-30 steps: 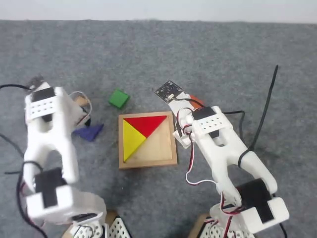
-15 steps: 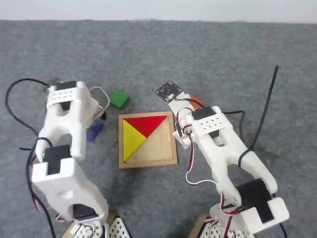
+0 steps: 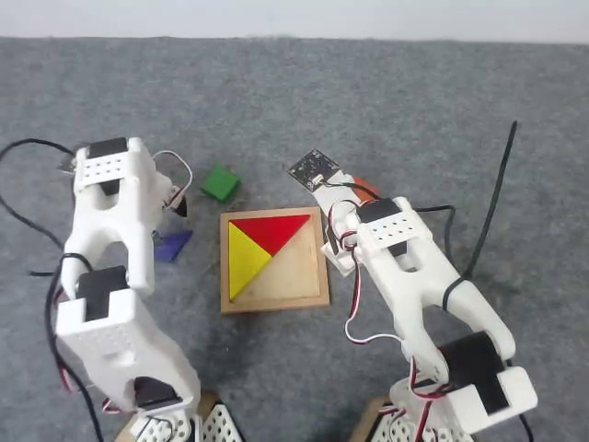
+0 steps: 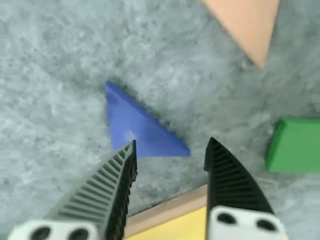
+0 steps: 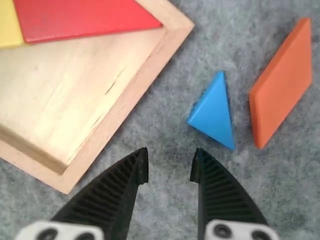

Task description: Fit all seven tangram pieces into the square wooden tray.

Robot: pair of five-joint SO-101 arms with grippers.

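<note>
The square wooden tray (image 3: 296, 273) holds a red triangle (image 3: 273, 229) and a yellow triangle (image 3: 241, 261). Left of it on the felt lie a dark blue triangle (image 3: 172, 245) and a green square (image 3: 220, 182). My left gripper (image 4: 171, 150) hangs open just above the dark blue triangle (image 4: 137, 127), one fingertip over its edge, with the green square (image 4: 295, 145) and a tan triangle (image 4: 245, 25) nearby. My right gripper (image 5: 170, 160) is open over bare felt beside the tray (image 5: 75, 90), short of a light blue triangle (image 5: 215, 112) and an orange parallelogram (image 5: 280, 82).
Grey felt covers the whole table. The right arm (image 3: 396, 241) stands over the tray's right edge, and the orange piece (image 3: 365, 187) peeks out past it. The left arm (image 3: 115, 212) rises left of the tray, its cables looping farther left.
The left arm swung right and away from its base, bringing its gripper over the dark blue triangle. The right arm and all pieces stayed where they were.
</note>
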